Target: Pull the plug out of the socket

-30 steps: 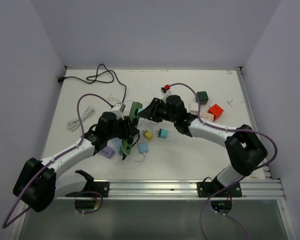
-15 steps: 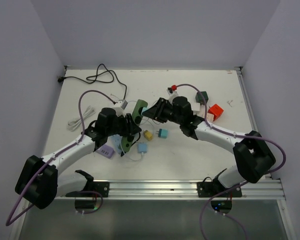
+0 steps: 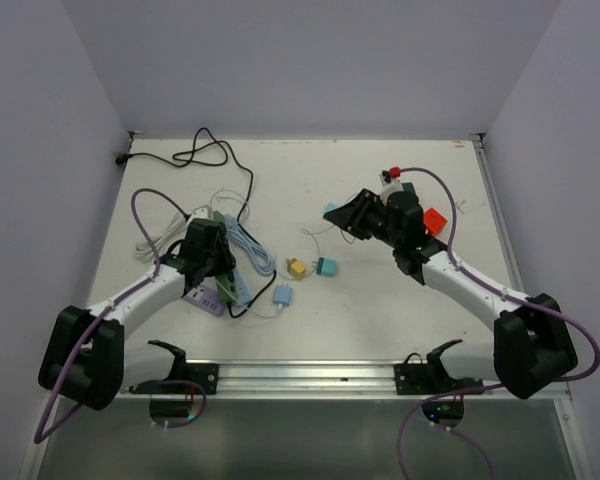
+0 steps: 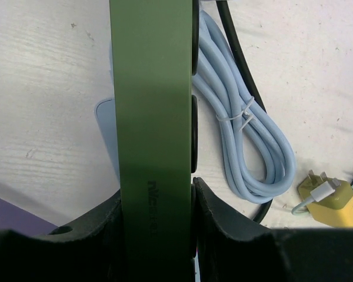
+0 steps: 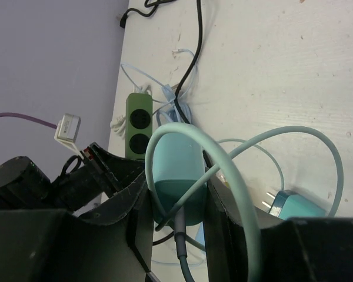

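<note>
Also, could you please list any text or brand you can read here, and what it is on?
One dark brand mark on the side of the green power strip, clamped in the left gripper: too blurred to read.
No other text shows in any view.

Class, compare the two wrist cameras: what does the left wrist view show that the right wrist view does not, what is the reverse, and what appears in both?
Left wrist only: a yellow adapter and the corner of a purple strip.
Right wrist only: the teal plug held between the right jaws, its looped cord, a teal pronged adapter, and the left arm.
Both: the green socket clamped in the left jaws, a black cord and the light blue cable.
</note>
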